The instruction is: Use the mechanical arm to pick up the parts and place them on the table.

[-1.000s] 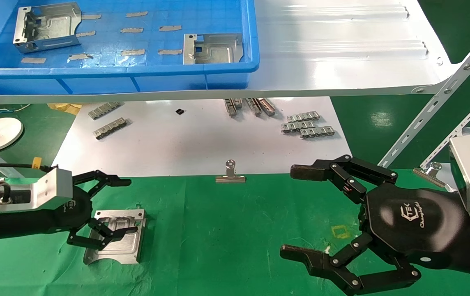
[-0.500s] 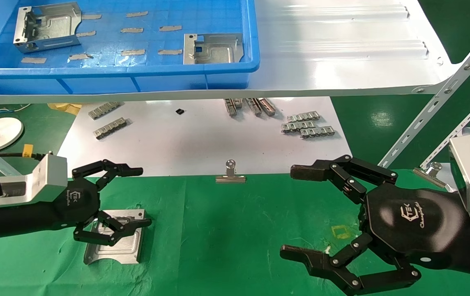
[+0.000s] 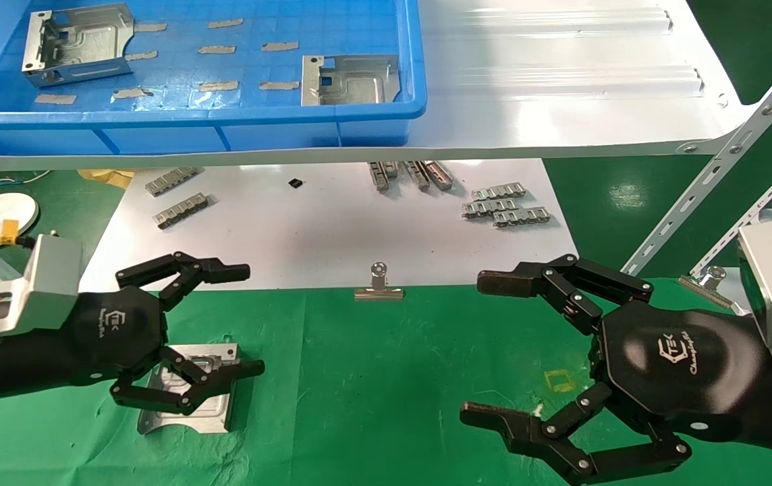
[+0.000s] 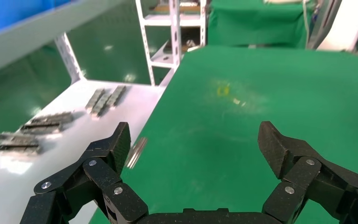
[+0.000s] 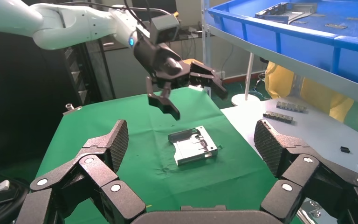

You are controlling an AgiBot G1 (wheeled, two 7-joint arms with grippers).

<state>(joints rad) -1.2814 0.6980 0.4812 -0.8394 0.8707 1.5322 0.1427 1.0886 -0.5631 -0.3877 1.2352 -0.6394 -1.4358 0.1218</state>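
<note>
Left gripper (image 3: 224, 320), fingers spread and released, hovers above 1 part (image 3: 190, 391) lying flat on the green table (image 3: 386, 378). Right gripper (image 3: 487, 351), fingers likewise spread, holds nothing. 2 parts (image 3: 349, 79) remain in the blue bin (image 3: 413, 61).

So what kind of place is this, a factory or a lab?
Probably a factory-style test bench for robots. Shiny stamped sheet-metal brackets sit in a blue plastic bin on a white metal shelf. Another bracket lies on the green cloth table, below the open left pincer.
</note>
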